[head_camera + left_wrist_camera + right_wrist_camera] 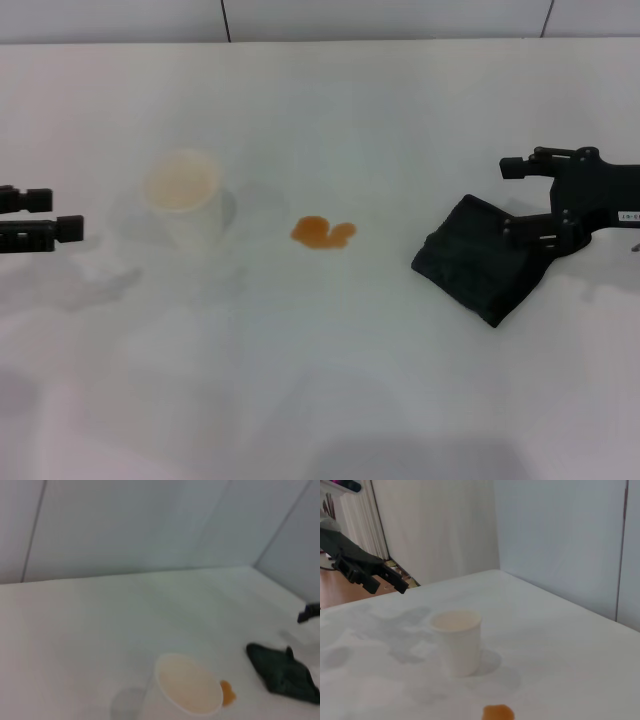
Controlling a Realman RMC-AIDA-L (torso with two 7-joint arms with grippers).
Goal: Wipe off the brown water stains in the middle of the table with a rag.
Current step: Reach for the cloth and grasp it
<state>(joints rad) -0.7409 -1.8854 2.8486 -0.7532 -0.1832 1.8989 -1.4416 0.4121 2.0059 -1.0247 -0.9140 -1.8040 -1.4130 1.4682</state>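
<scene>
The brown water stains (323,233) are a small orange-brown blotch in the middle of the white table (330,380). They also show in the left wrist view (227,692) and the right wrist view (498,713). The dark rag (480,258) lies crumpled on the table to the right of the stains and also shows in the left wrist view (282,675). My right gripper (521,200) is open at the rag's right edge, with its lower finger (528,233) above the cloth. My left gripper (42,215) is open and empty at the far left, above the table.
A white paper cup (185,200) with brownish residue inside stands upright left of the stains, between them and my left gripper. It also shows in the wrist views (189,684) (457,640). A wall runs along the table's far edge (320,40).
</scene>
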